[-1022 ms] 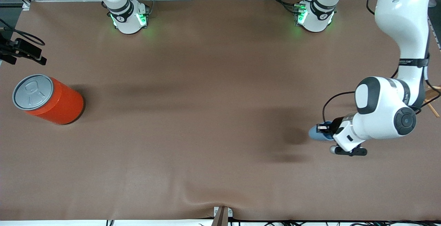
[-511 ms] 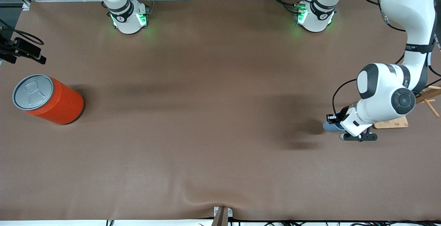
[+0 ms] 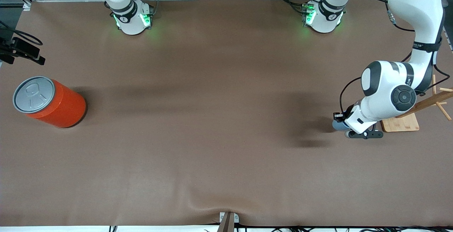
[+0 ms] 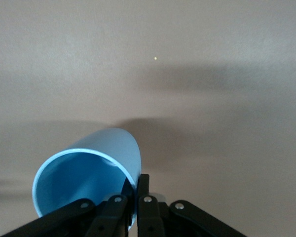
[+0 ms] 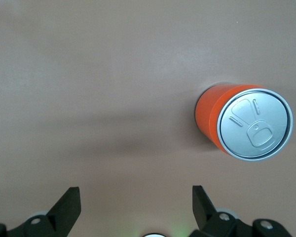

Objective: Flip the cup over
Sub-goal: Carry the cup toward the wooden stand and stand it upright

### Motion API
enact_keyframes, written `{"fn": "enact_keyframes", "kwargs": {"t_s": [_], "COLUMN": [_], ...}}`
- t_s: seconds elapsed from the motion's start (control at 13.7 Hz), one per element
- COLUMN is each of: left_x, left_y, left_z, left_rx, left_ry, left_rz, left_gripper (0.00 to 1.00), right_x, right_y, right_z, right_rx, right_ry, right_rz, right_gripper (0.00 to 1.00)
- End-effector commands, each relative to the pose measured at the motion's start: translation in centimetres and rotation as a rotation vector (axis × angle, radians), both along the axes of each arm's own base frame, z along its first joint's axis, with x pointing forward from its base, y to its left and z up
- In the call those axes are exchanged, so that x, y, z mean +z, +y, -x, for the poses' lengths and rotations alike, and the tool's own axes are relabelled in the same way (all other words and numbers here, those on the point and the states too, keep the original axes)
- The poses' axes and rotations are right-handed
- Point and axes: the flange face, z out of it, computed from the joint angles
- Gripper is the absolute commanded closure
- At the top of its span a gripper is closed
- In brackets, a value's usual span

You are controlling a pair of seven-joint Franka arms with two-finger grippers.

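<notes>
The cup (image 4: 86, 180), a small light-blue tumbler, is held by its rim in my left gripper (image 4: 136, 191), with one finger inside the mouth and one outside. The darker blue inside faces the left wrist camera. In the front view only a bit of the cup (image 3: 337, 125) shows under the left hand, low over the table at the left arm's end, beside a wooden stand. My right gripper (image 5: 135, 193) is open and empty, up over the table beside the orange can (image 5: 244, 126).
The orange can (image 3: 53, 103) with a grey pull-tab lid stands upright at the right arm's end of the table. A wooden stand (image 3: 401, 124) with slanting pegs (image 3: 433, 99) sits beside the left hand. The brown mat (image 3: 219, 119) covers the table.
The left gripper has carried the cup toward the left arm's end of the table, down beside the wooden stand, which now shows. The right arm has stayed in place.
</notes>
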Motion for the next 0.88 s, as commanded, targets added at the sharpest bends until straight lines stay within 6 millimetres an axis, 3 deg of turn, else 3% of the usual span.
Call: {"fn": "enact_keyframes", "kwargs": {"t_s": [0.0,0.07,0.15,0.37,0.58,0.8], "left_x": [0.9,1.9,2.9,7.1,16.5,25.2], "left_y": [0.1,0.2,0.3,0.4,0.5,0.7], "left_z": [0.1,-0.4,-0.9,-1.9,-3.4,-3.0], "left_rx": [0.024,0.046,0.057,0.054,0.054,0.058], "left_ry": [-0.029,-0.045,-0.057,-0.064,-0.080,-0.092], "left_rz": [-0.021,-0.022,-0.022,-0.028,-0.035,-0.042], "left_gripper": [0.68,0.17,0.00,0.00,0.00,0.00], "right_x": [0.7,0.7,0.7,0.7,0.6,0.6], "right_y": [-0.3,-0.2,-0.2,-0.2,0.1,0.1], "right_z": [0.2,0.2,0.2,0.2,0.1,0.1], "right_rx": [0.002,0.002,0.002,0.003,0.008,0.006], "right_ry": [0.000,0.000,0.000,0.000,0.000,0.000], "right_rz": [0.008,0.006,0.006,0.006,0.007,0.007], "right_gripper": [0.00,0.00,0.00,0.00,0.00,0.00]}}
